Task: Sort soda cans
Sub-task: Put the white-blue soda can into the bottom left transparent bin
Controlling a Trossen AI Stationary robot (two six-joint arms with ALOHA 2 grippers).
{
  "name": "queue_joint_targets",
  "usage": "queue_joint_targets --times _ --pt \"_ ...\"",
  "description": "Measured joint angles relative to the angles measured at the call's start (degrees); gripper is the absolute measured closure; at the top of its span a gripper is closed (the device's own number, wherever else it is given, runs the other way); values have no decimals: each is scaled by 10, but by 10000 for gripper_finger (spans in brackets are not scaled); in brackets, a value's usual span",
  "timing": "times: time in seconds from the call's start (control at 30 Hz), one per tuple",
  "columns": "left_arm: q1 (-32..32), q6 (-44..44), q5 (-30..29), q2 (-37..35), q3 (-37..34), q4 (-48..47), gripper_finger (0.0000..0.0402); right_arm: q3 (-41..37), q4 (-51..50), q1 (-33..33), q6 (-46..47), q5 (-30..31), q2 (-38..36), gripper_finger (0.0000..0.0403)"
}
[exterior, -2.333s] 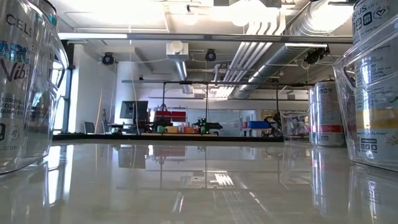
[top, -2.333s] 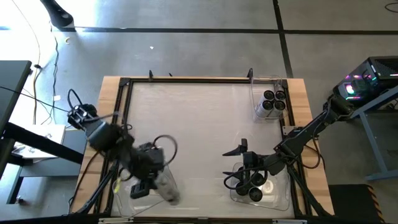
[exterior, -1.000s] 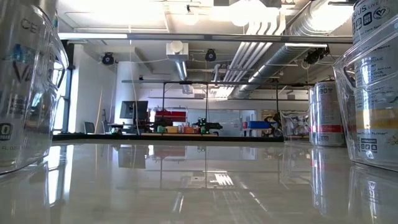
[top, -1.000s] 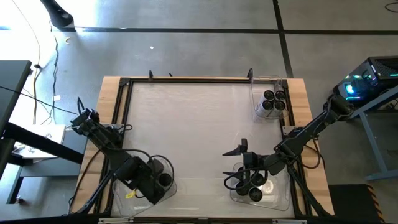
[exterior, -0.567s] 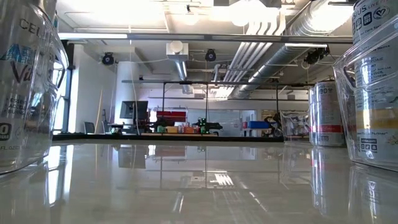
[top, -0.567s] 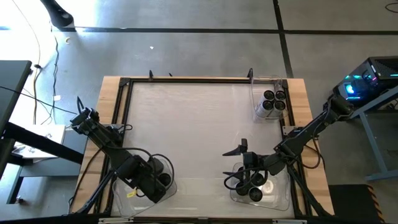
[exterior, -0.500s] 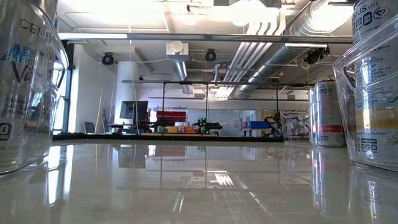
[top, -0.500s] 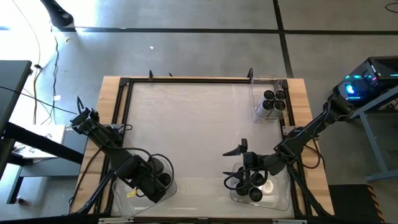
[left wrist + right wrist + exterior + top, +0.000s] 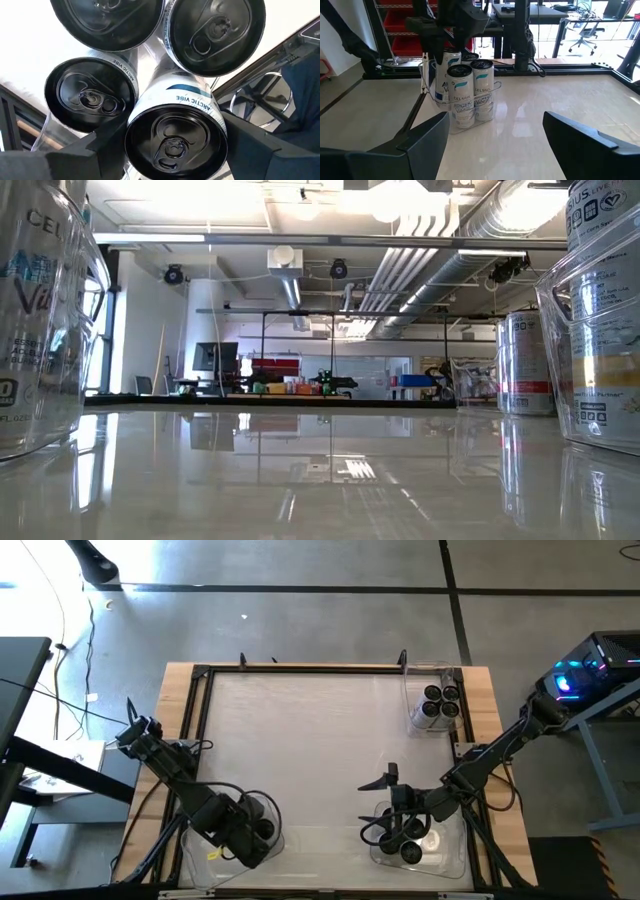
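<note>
In the left wrist view I look down on several soda cans with dark tops and silvery sides; one soda can (image 9: 175, 145) stands between my left gripper's (image 9: 175, 150) fingers. In the high view my left gripper (image 9: 252, 832) is over the clear near-left bin (image 9: 212, 852), shut on that can among the others (image 9: 262, 808). My right gripper (image 9: 382, 780) is open and waits by the near-right bin (image 9: 455, 845), which holds cans (image 9: 410, 832). The right wrist view shows its open fingers (image 9: 505, 150) facing the left bin's cans (image 9: 465, 85). My left gripper holds the soda can near its top rim (image 9: 220, 131), pinched between the two fingers (image 9: 105, 145), which come from above and point down. The can is upright, side by side with the other cans in the bin; whether its base rests on the bin floor is hidden.
A third clear bin (image 9: 412, 690) with several cans (image 9: 438, 703) stands at the far-right corner. The low view shows the left bin's cans (image 9: 35, 330), the right bin (image 9: 600, 330) and the far cans (image 9: 522, 360). The table's middle (image 9: 310, 740) is bare; a wooden frame rims it.
My left gripper, with its can, has come down over the near-left bin. In the low view the print on the left can has shifted slightly. My right arm has kept still.
</note>
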Motion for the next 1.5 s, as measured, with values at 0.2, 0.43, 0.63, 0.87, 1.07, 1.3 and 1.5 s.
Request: queue_joint_targets --times 0.2,0.43,0.63,0.87,1.07,1.3,1.5 --pt "3 25 -5 0 0 5 127 0 0 0 -2 0 0 85" --pt "-5 72 9 4 17 -47 125 0 0 0 -7 0 0 85" --pt "-16 98 -22 9 69 -121 124 0 0 0 -7 0 0 85" --pt "-23 139 -35 9 81 -102 124 0 4 0 -5 0 0 85" --pt "-27 143 -34 10 60 -64 124 0 4 0 -5 0 0 85" --pt "-27 162 -5 48 53 -85 124 0 5 0 -5 0 0 85" --pt "-27 197 1 63 54 -67 120 0 5 0 -5 0 0 85"
